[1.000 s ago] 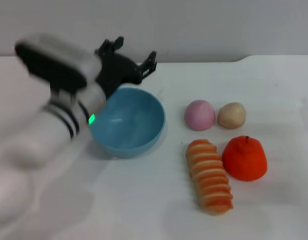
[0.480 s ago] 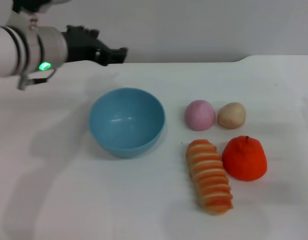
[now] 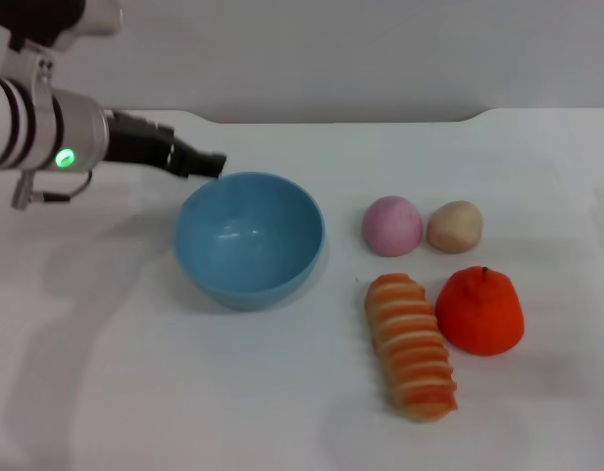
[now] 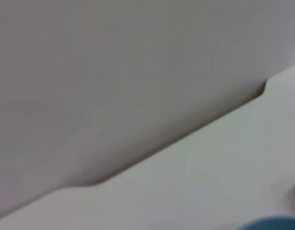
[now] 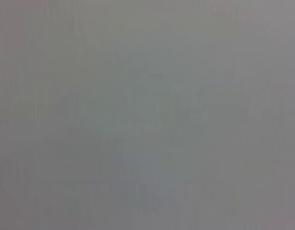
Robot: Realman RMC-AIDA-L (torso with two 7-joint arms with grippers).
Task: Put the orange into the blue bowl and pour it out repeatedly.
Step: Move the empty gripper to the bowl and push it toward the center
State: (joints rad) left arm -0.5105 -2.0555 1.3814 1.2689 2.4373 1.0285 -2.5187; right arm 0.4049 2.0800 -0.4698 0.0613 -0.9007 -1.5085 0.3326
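- The orange (image 3: 479,310), a glossy red-orange rounded fruit of slightly lumpy shape, rests on the white table (image 3: 282,412) at my right side, near the front edge of the group of objects.
- Orientation: its small dark stem nub points up and slightly away from me. The fruit is nearly round, so no clear long axis can be stated.
- Neighbours: a long orange-and-cream ridged bread-like piece (image 3: 411,346) lies just beside the orange on its left, with its long axis running from far to near. Whether the two touch cannot be determined.
- Beyond the orange sit a small tan ball (image 3: 454,227) and a pink rounded ball (image 3: 391,226), side by side and close together.
- The blue bowl (image 3: 249,238), a round smooth light-blue plastic bowl with deep plain walls, stands upright, mouth up, well apart from the orange on the left of the bread-like piece. Nothing is visible inside it.
- My left gripper (image 3: 199,163) hangs above the table just beyond the bowl's far-left rim, slanting down toward my right. I cannot tell how its jaws stand; they carry nothing visible.
- My left wrist view shows the table's far edge, the grey wall and a sliver of the bowl's rim (image 4: 272,223).
- My right gripper does not appear in any view; the right wrist view shows only a plain grey surface.
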